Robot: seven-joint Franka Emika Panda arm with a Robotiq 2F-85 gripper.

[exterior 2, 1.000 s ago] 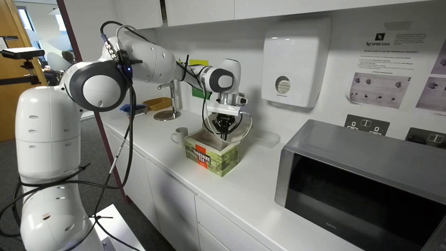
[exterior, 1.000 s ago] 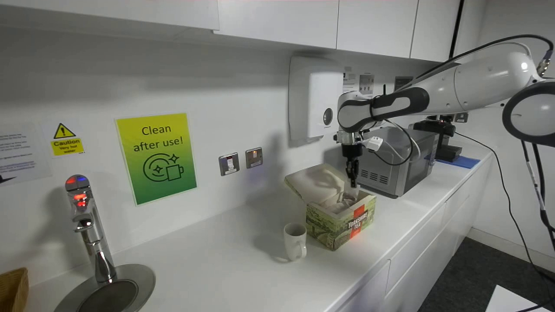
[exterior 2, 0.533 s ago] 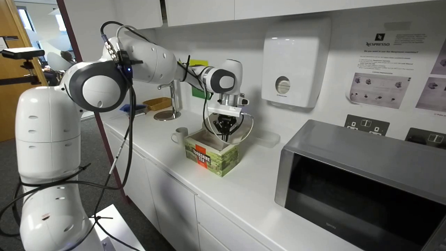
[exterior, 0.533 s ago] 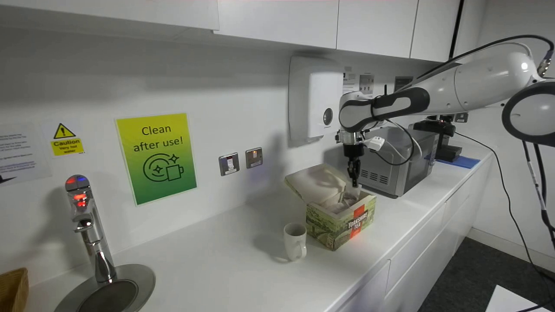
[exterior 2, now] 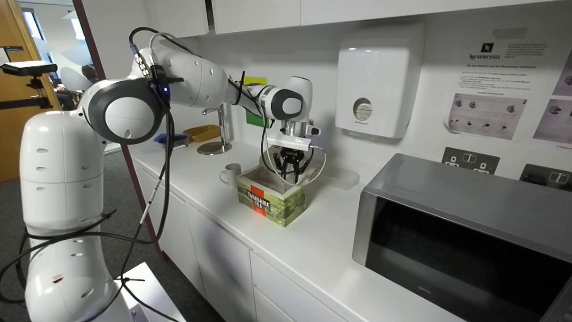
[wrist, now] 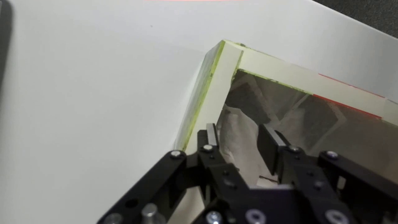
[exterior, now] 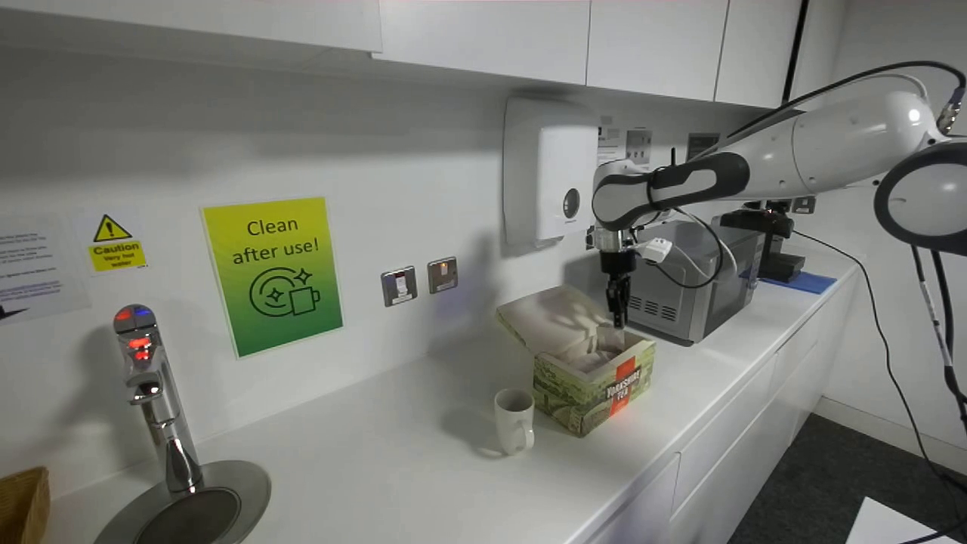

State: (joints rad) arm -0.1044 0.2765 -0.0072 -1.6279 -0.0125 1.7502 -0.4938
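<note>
open green yorkshire tea box point(exterior 2: 273, 205)

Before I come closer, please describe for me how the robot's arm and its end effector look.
The arm is glossy, rounded and white, with dark grey rings, black cables and a small blue light. The end effector is black, with angular, linked fingers and silver screws.

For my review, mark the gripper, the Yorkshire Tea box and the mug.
Gripper point(wrist: 240, 137): wrist view, midway between its fingertips.
Yorkshire Tea box point(exterior 2: 262, 201): in an exterior view, lettered wall.
Mug point(exterior: 510, 423): in an exterior view, side of its body.
</note>
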